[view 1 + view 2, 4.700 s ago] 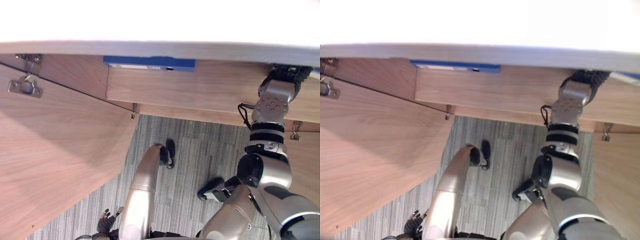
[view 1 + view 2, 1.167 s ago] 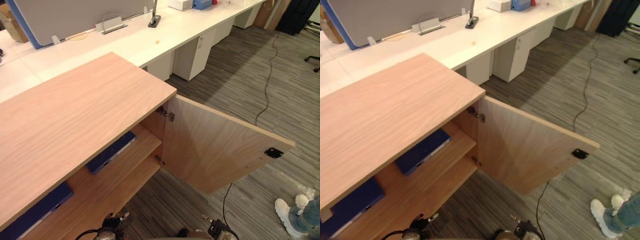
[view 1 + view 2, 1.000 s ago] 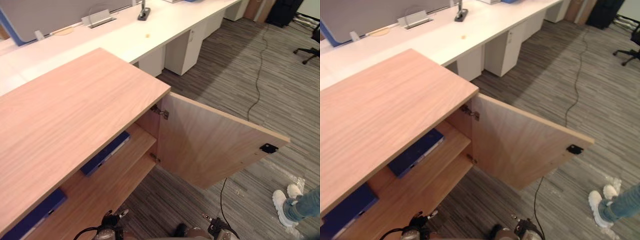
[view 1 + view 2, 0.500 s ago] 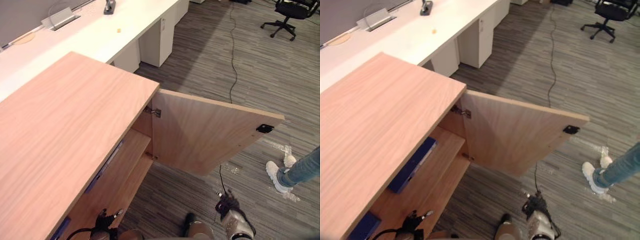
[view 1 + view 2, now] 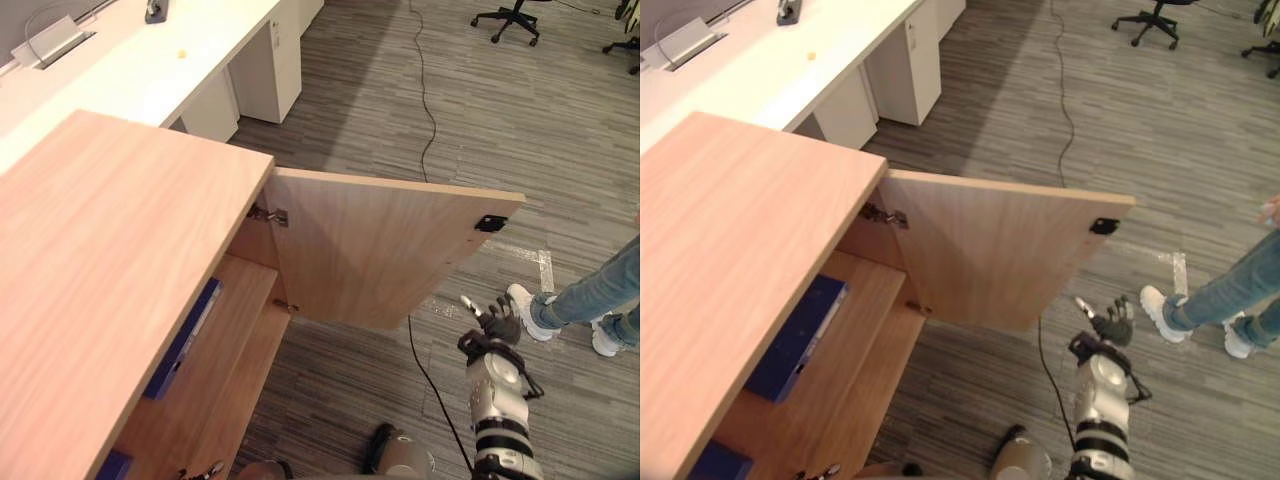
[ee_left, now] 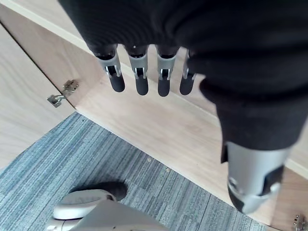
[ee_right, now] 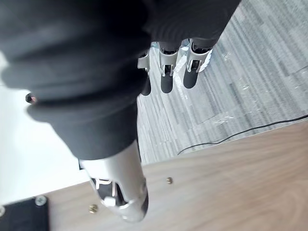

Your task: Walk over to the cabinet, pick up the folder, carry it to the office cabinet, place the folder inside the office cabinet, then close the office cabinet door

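Over grey carpet [image 5: 560,130] my right hand [image 5: 498,328] has risen, loose and empty, near the open door [image 5: 380,250]; folder [image 5: 183,338] shelved, closing comes next.

The office cabinet [image 5: 100,280] and its door [image 5: 370,250] are pale wood grain, matt and smooth, with a metal hinge [image 5: 268,214] and a black plastic catch [image 5: 489,223]. The blue folder [image 5: 183,338] has a smooth cover. The floor [image 5: 480,110] is rough grey carpet; the far desk [image 5: 150,70] is smooth white.

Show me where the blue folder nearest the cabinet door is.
In the right eye view, the folder lies flat on the shelf at the left, beneath the cabinet top and left of the open door.
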`<state>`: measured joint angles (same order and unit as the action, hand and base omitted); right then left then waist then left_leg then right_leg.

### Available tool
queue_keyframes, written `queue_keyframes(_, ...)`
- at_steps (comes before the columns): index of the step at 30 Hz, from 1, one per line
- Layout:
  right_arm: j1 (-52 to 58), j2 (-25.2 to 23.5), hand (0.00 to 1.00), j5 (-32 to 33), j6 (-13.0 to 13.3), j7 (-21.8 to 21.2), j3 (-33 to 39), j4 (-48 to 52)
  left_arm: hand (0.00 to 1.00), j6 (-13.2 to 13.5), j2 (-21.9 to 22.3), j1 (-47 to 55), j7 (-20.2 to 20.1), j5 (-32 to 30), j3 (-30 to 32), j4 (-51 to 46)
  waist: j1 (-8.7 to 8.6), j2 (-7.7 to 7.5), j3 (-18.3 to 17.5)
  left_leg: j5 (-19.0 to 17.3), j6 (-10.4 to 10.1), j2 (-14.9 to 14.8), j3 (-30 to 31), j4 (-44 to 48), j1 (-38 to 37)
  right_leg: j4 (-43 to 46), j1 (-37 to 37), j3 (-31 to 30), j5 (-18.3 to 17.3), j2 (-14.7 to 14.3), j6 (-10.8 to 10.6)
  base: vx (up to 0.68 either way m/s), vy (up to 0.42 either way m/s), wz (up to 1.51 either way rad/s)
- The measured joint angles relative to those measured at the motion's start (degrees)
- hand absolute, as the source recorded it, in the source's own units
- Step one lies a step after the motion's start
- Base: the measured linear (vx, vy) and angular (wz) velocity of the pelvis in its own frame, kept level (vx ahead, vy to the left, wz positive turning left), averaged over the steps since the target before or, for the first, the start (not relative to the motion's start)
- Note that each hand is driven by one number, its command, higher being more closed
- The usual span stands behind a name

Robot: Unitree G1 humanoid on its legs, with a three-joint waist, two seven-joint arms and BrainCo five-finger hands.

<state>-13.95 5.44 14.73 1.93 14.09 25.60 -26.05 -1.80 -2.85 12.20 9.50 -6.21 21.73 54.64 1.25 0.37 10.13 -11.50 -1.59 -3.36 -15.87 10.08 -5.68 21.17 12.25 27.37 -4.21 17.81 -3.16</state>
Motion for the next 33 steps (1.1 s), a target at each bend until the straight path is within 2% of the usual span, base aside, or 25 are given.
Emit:
queue_keyframes(1, -1.1, 1.0, 0.00, 0.1, 0.0, 0.1, 0.0, -0.1, 0.00, 0.0, 0.9, -0.1, 0.1, 0.0, 0.0, -0.1, 0.16, 0.55, -0.3, 0.4, -0.6, -0.9, -0.2, 0.0, 0.8, -2.5, -0.4, 0.5, 1.2, -1.5, -0.9, 0.03, -0.160, -0.36)
queue_keyframes(4, -1.1, 2.2, 0.00, 1.4, 0.0, 1.2, 0.1, -0.3, 0.00, -0.1, 1.3, -0.1, 0.5, 1.2, 0.2, -0.1, 0.36, 0.24, -0.6, 2.5, -2.3, -2.4, -0.2, 0.0, 1.0, -8.2, -2.9, 0.8, 3.9, -4.8, -0.1, 0.01, -0.112, -0.17)
queue_keyframes(6, -1.1, 3.0, 0.00, 2.1, 0.0, 1.4, 0.0, -0.3, 0.00, 0.0, 1.2, -0.2, 0.9, 3.1, 0.1, -0.4, 0.50, 0.09, -0.8, 4.4, -2.5, -2.5, 0.1, 0.0, 1.2, -12.3, -4.5, 0.9, 5.9, -5.9, 0.3, -0.01, -0.071, -0.07)
queue_keyframes(8, -1.1, 4.0, 0.00, 2.1, 0.0, 1.7, 0.0, -0.3, 0.00, 0.1, 1.4, -0.2, 0.9, 4.3, -0.1, -1.3, 0.43, 0.04, -1.2, 6.4, -3.7, -2.4, 0.9, -0.1, 1.7, -18.6, -7.1, 1.9, 8.9, -7.2, 0.7, -0.02, -0.078, 0.08)
queue_keyframes(13, -1.5, 5.2, 0.00, 2.3, 0.0, 1.2, -1.4, -0.2, 0.00, -0.1, 1.4, 0.0, 0.7, 4.2, -0.2, -1.3, 1.05, 0.00, -2.3, 6.6, -3.7, -3.0, 1.7, -1.6, 1.0, -26.0, -10.7, 2.7, 12.4, -9.8, 1.3, -0.01, -0.035, 0.09)
queue_keyframes(19, -3.2, 6.2, 0.00, 3.5, 0.1, 0.8, -4.5, -0.7, 0.00, 0.0, 0.1, 0.1, 0.6, 3.2, -0.2, -1.1, 1.10, -0.72, -2.4, 6.1, -3.7, -2.7, 3.6, -4.2, 0.0, -26.3, -11.2, 3.9, 13.4, -9.8, 1.2, -0.03, 0.036, 0.13)
queue_keyframes(22, -5.5, 6.9, 0.00, 4.4, 0.2, -0.2, -8.1, -1.3, 0.00, 0.0, -1.0, 0.0, 0.7, 2.8, -0.2, -0.2, 1.37, -0.96, -2.4, 4.6, -3.0, -2.6, 3.9, -4.9, -0.3, -26.4, -11.0, 3.9, 14.3, -9.8, 1.1, -0.09, 0.060, 0.01)
queue_keyframes(26, -9.7, 7.3, 0.00, 4.5, 0.5, -1.5, -12.5, -3.8, 0.00, 0.0, -2.2, 0.1, 0.7, 2.4, 0.0, -0.1, 2.19, -2.34, -2.0, 4.0, -2.5, -1.5, 3.9, -4.8, 0.8, -26.5, -9.5, 3.6, 15.5, -8.5, 1.0, -0.13, 0.076, -0.02)
queue_keyframes(29, -11.6, 8.2, 0.00, 4.6, 1.0, -1.3, -13.5, -6.9, 0.00, 0.0, -2.2, 0.6, 0.7, 2.5, 0.0, -0.1, 2.81, -2.31, -2.0, 4.0, -2.5, -1.4, 4.0, -4.4, 1.3, -26.5, -9.3, 3.7, 15.6, -8.4, 1.0, -0.06, 0.050, 0.00)
queue_keyframes(33, -14.1, 10.1, 0.00, 5.1, 1.0, -2.3, -15.8, -10.9, 0.00, 0.1, -2.0, 0.1, 0.7, 2.5, -0.1, -0.1, 2.67, -1.80, -1.6, 3.9, -2.5, -1.7, 4.5, -3.5, 2.5, -26.4, -8.9, 4.0, 15.8, -8.7, 1.2, -0.02, 0.017, 0.01)
